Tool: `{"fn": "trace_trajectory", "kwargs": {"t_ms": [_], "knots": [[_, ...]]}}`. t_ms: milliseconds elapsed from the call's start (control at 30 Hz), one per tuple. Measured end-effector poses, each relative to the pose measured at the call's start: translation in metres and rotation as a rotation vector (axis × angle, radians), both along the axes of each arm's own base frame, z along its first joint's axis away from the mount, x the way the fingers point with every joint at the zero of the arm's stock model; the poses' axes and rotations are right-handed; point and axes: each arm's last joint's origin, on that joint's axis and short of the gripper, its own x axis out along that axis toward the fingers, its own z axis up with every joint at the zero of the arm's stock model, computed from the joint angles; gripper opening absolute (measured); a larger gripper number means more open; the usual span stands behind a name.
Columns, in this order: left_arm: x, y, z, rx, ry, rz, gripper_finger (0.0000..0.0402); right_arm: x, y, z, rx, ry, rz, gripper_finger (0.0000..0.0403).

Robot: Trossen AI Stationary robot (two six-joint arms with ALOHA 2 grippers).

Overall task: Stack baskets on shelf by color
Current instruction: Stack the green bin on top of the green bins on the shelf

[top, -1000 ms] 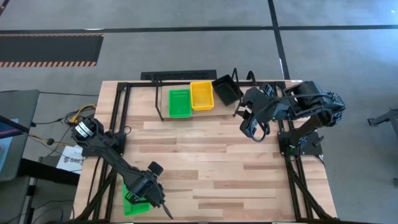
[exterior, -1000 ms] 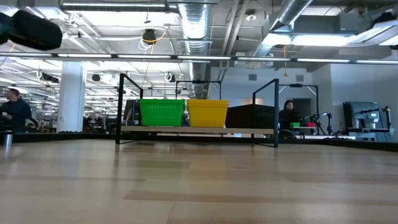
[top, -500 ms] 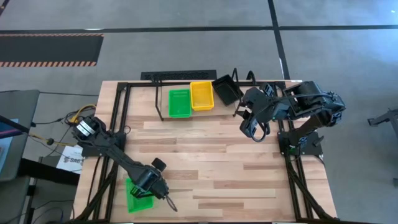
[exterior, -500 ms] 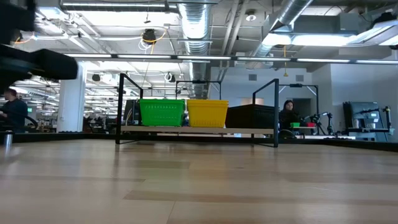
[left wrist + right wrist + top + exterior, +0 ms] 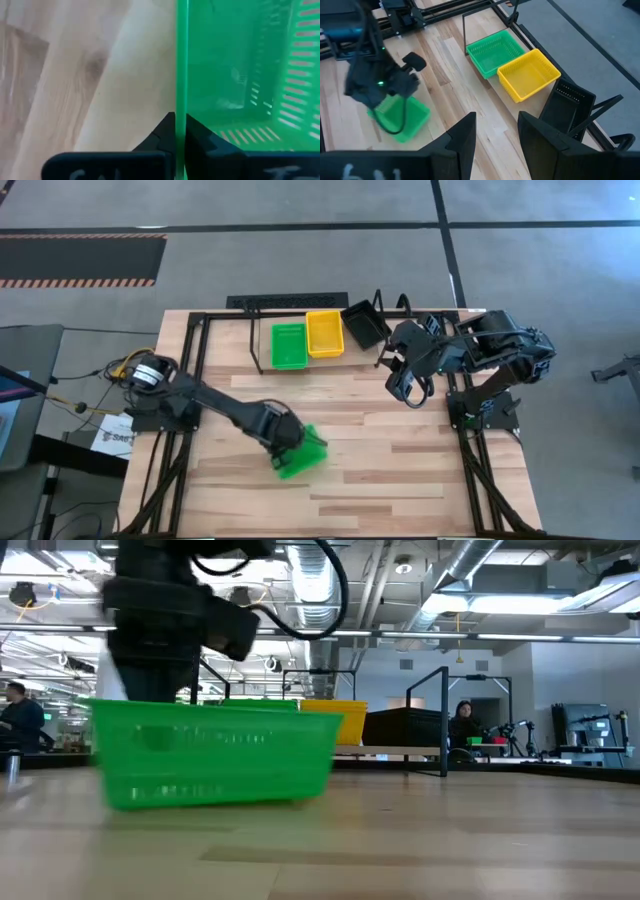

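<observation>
Left gripper: the left gripper [image 5: 176, 131] is pinched tight on the thin side wall of a green basket [image 5: 299, 452]. 1 finger is inside the wall and 1 is outside.
Basket in hand: it is over the middle of the table [image 5: 400, 470], near the wood, and it looks a bit tilted.
Shelf: the shelf [image 5: 395, 750] stands at the far edge of the table. On it sit 1 more green basket [image 5: 289, 345], then a yellow basket [image 5: 324, 333] just beside it, then a black basket [image 5: 364, 324] that leans at the end.
Right gripper: the right gripper [image 5: 496, 131] waits near the black basket with its fingers apart and nothing in them.
Step now: I think the arm is carrying the green basket to the shelf.
How to do it well: keep the pinch tight, because a thin wall can slip. Lift higher than the rim of the green one on the shelf. Turn the basket so it lines up, then lower it straight in.
Watch out: do not bump the yellow one.
</observation>
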Motion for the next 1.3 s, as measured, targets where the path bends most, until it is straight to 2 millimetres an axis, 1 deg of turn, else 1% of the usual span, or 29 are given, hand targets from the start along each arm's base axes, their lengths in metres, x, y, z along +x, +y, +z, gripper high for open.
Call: {"fn": "trace_trajectory", "kwargs": {"t_ms": [67,133,200,267,367,433,500,600,700,767,833,900,933,1000,1167,1233,1300], "knots": [[0.004,0.006,0.000,-0.018,-0.019,0.091,0.0002,0.000,0.000,0.000,0.000,0.000,0.000,0.0166],[0.010,0.009,0.001,-0.031,-0.074,0.157,0.0001,0.000,0.000,0.000,-0.001,0.001,0.000,0.0166],[0.019,0.006,0.004,-0.053,-0.170,0.188,0.0000,0.000,0.000,0.000,-0.002,0.004,0.001,0.0166],[0.027,0.000,0.010,-0.095,-0.293,0.195,0.0000,-0.001,0.000,-0.001,-0.005,0.010,0.003,0.0166],[0.036,-0.008,0.035,-0.126,-0.473,0.230,0.0000,-0.001,0.000,-0.001,-0.034,0.027,0.034,0.0166],[0.035,-0.009,0.058,-0.069,-0.577,0.291,0.0000,0.000,-0.001,-0.001,-0.047,0.034,0.045,0.0166],[0.028,-0.005,0.082,0.026,-0.680,0.375,0.0000,0.000,-0.001,-0.001,-0.060,0.041,0.056,0.0166],[0.008,0.007,0.113,0.175,-0.799,0.534,0.0000,0.000,-0.003,0.000,-0.079,0.052,0.068,0.0163],[-0.020,0.025,0.134,0.312,-0.847,0.715,0.0000,0.001,-0.008,0.000,-0.103,0.068,0.074,0.0142],[-0.038,0.040,0.144,0.364,-0.853,0.830,0.0000,0.001,-0.012,-0.001,-0.127,0.083,0.083,0.0112],[-0.050,0.055,0.147,0.402,-0.818,0.903,0.0000,0.002,-0.017,0.000,-0.159,0.094,0.069,0.0069],[-0.056,0.067,0.147,0.408,-0.775,0.966,0.0000,0.002,-0.021,0.000,-0.205,0.105,0.053,0.0022],[-0.056,0.073,0.146,0.402,-0.755,0.990,0.0000,0.002,-0.023,0.000,-0.227,0.112,0.043,0.0013],[-0.053,0.081,0.145,0.370,-0.729,1.015,0.0000,0.002,-0.028,0.001,-0.243,0.116,0.018,0.0014],[-0.033,0.102,0.137,0.304,-0.685,1.006,0.0000,0.002,-0.040,0.002,-0.258,0.121,-0.038,0.0005],[-0.029,0.112,0.133,0.262,-0.651,1.018,0.0000,0.002,-0.044,0.002,-0.257,0.123,-0.054,0.0006],[-0.031,0.119,0.130,0.225,-0.592,1.026,0.0000,0.002,-0.046,0.002,-0.262,0.128,-0.062,0.0004]]}}
